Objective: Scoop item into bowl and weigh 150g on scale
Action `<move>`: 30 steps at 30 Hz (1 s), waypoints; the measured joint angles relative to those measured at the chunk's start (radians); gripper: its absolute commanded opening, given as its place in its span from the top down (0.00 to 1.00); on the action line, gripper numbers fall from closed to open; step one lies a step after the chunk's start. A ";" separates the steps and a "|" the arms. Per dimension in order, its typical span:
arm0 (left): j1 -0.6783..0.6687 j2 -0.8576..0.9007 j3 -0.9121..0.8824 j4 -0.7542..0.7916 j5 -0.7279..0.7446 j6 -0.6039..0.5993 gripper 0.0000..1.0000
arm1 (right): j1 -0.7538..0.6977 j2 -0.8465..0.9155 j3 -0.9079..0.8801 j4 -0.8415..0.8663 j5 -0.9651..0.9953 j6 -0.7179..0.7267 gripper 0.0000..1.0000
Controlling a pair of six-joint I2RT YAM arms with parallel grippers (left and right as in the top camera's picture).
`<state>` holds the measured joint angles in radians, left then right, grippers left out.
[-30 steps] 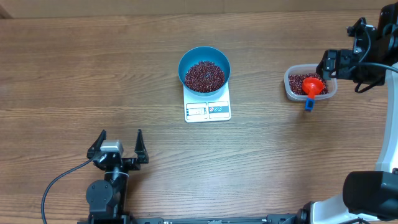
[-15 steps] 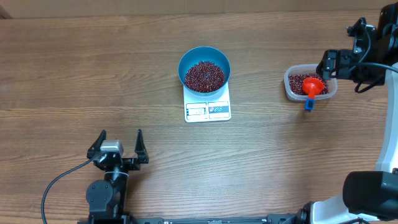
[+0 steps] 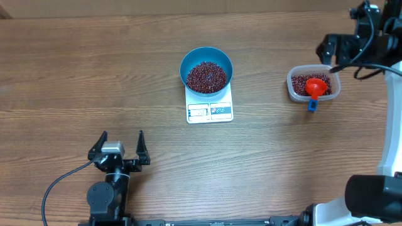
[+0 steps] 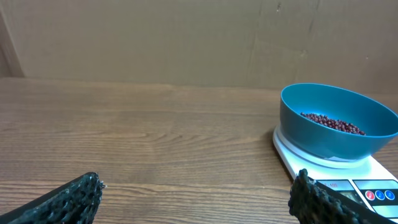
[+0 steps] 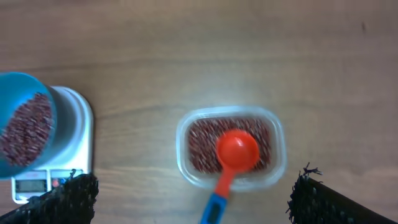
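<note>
Left gripper (image 3: 122, 135) is parked at the near edge of the table (image 3: 94, 75), left of centre, jaws spread wide with nothing between them, and it's well apart from everything that matters. A bit farther in, around the middle, sits the scale (image 3: 210, 112) with its display and buttons facing the near side. The readout is too small to make out in any view, so no idea what number it's showing. The blue bowl (image 4: 329, 134) stands on the far part of the scale, and there's a decent layer of beans (image 3: 206, 76) covering its bottom, nowhere near the rim though. Off to the right at about the same depth is the clear tub (image 3: 293, 91) with more beans in it, and the red scoop (image 3: 316, 86) is just lying there, cup in the beans and blue handle hanging over the near rim. Nobody's holding it. Right gripper (image 5: 196, 177) hangs above and just to the far side of the tub, jaws wide open, empty. So my read: bowl's on the scale and a good amount has been scooped in. Whether it hit the target weight I can't tell, and if it's short, the scoop has to be picked up again for more.
</note>
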<state>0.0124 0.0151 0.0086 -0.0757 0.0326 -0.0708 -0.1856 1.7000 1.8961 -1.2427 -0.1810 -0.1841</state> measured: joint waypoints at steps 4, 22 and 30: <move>0.000 0.000 0.000 0.000 0.000 0.000 0.01 | 0.050 -0.036 -0.018 0.086 -0.007 0.000 0.00; 0.000 0.000 0.000 0.000 0.000 0.000 0.01 | 0.153 -0.380 -0.799 0.964 -0.024 0.169 0.00; 0.000 0.000 0.000 0.000 0.000 0.000 0.01 | 0.153 -0.511 -1.162 1.326 -0.024 0.278 0.00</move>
<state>0.0124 0.0151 0.0086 -0.0757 0.0326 -0.0708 -0.0326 1.1889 0.7338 0.0830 -0.2054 0.0940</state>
